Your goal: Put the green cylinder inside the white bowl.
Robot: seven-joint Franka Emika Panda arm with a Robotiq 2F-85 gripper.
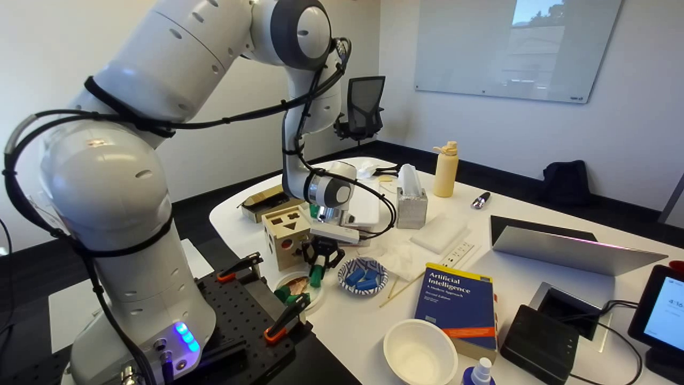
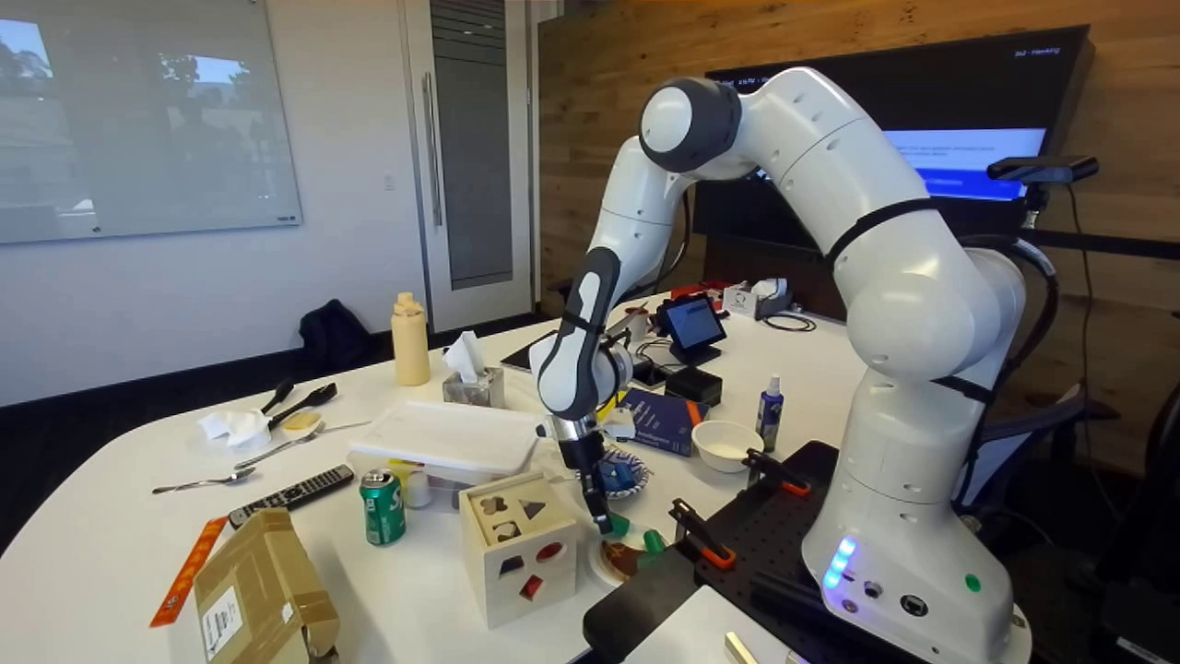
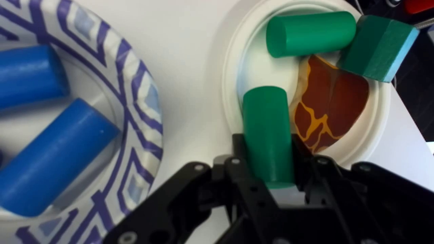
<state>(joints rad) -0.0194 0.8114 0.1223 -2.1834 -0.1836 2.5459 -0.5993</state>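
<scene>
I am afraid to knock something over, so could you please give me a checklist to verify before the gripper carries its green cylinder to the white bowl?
1. Gripper closed on the green cylinder: ok, held from both sides.
2. Nothing else caught in the grip: ok, the other green cylinder lies apart on the plate.
3. Held one clear of the plate: cannot tell.
4. Opening of the white bowl facing up: ok.
5. Free space all round the white bowl: not ok, the book and the spray bottle are close by.
6. Low route past the patterned bowl: cannot tell, it stands beside the likely way, so going higher seems safer.
</scene>
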